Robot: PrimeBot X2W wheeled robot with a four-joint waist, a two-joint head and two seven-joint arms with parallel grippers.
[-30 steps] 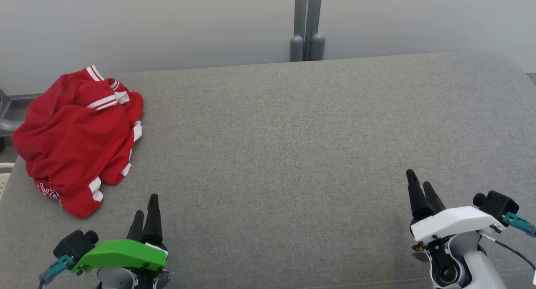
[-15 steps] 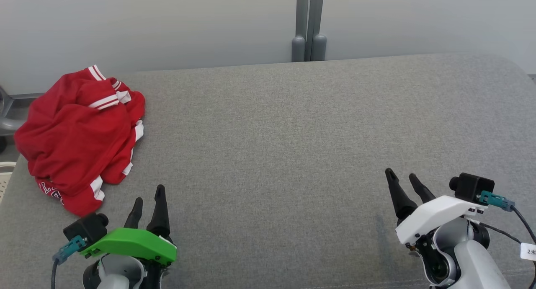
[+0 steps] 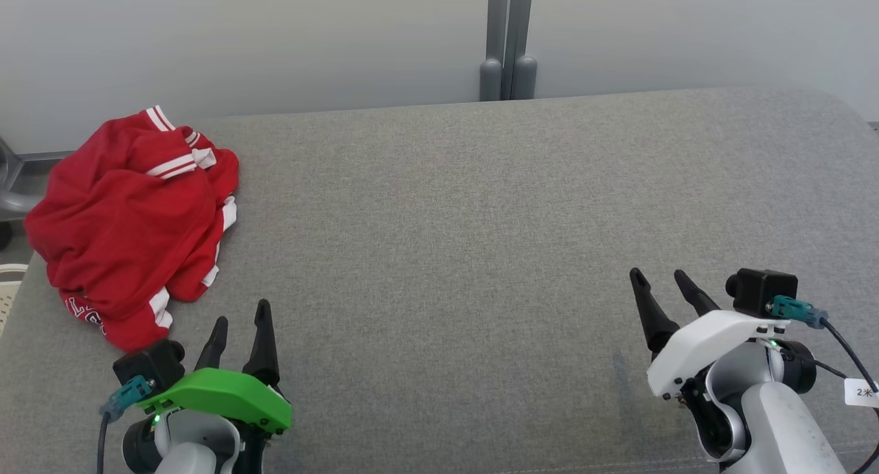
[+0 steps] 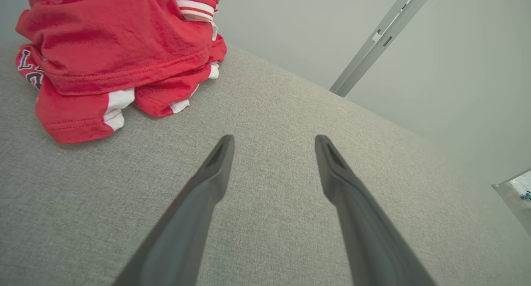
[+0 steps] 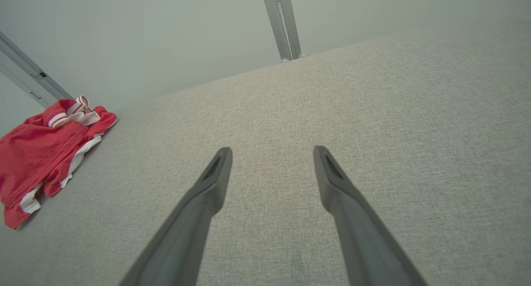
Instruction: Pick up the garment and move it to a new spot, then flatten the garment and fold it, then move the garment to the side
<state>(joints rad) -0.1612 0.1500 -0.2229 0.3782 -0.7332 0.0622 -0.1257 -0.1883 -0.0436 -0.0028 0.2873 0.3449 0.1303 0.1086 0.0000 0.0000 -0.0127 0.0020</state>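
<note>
At the far left corner of the grey desk (image 3: 481,254), a red garment (image 3: 127,227) with white trim is seen crumpled in a heap that reaches the left edge. Its longer run is laid along that edge, from the far side toward the near side, with a lettered hem at the near end.

The left claw (image 3: 240,312) is held over the near left part of the desk, its fingers spread fully apart and nothing gripped. The garment lies ahead of it and off to its left, with the near hem close by.

The right claw (image 3: 657,273) is held over the near right part, likewise spread wide and empty. It is well apart from the garment, with bare desk between.

The left arm is judged much the nearer, so the pick-up is expected to be made by it, with a reach forward and leftward onto the near hem. Nothing has yet been lifted, flattened or folded.
</note>
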